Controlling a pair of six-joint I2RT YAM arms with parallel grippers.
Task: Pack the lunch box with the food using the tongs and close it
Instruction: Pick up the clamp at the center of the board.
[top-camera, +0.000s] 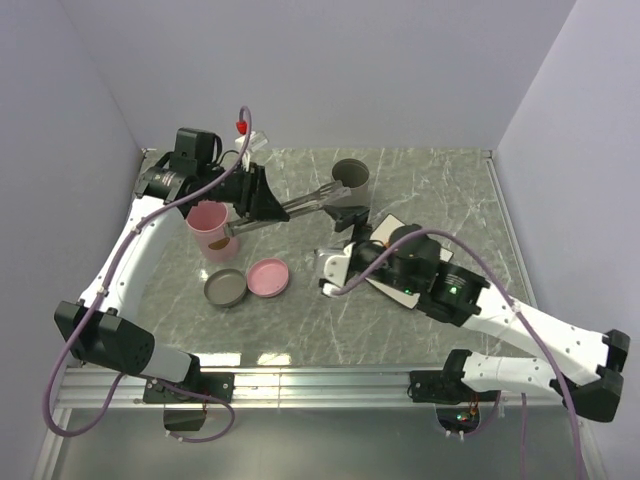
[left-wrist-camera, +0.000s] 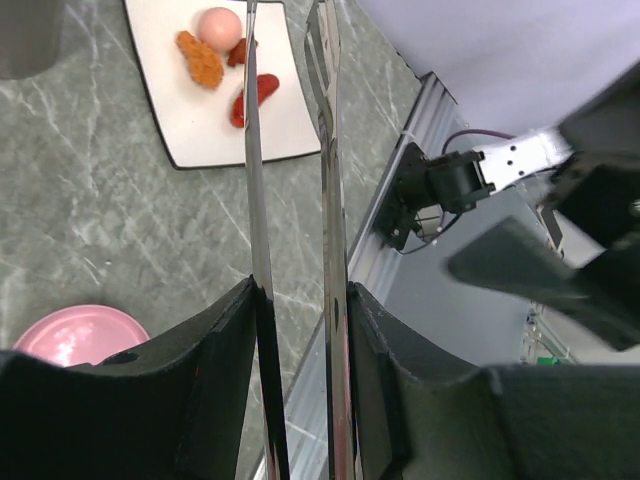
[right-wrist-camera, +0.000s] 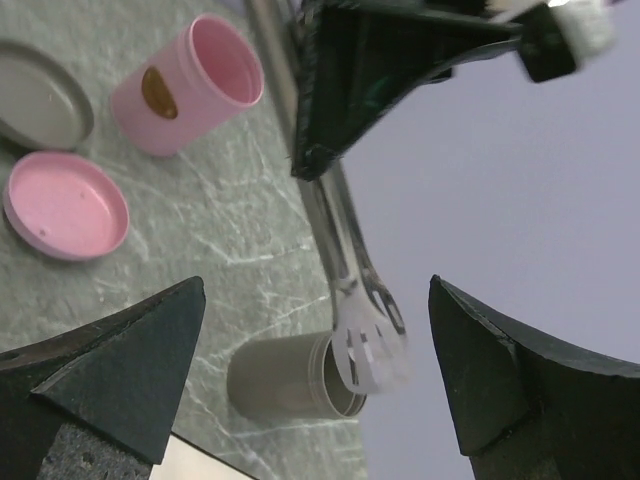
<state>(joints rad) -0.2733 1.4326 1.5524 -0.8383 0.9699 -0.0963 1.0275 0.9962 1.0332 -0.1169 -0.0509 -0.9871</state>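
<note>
- Here, the tongs (left-wrist-camera: 254, 200) are clamped, both arms together, between the fingers of the left gripper (left-wrist-camera: 300, 310), with the tips pointed rightward, toward the grey cup.
- The left arm (top-camera: 140, 240) is stretched forward, wrist turned rightward; the right gripper (right-wrist-camera: 315, 380) is held wide open.

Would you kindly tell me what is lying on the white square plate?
The white plate carries a pale pink ball, an orange-brown fried piece and red sausage pieces. One arm of the tongs crosses in front, hiding a strip of it.
</note>
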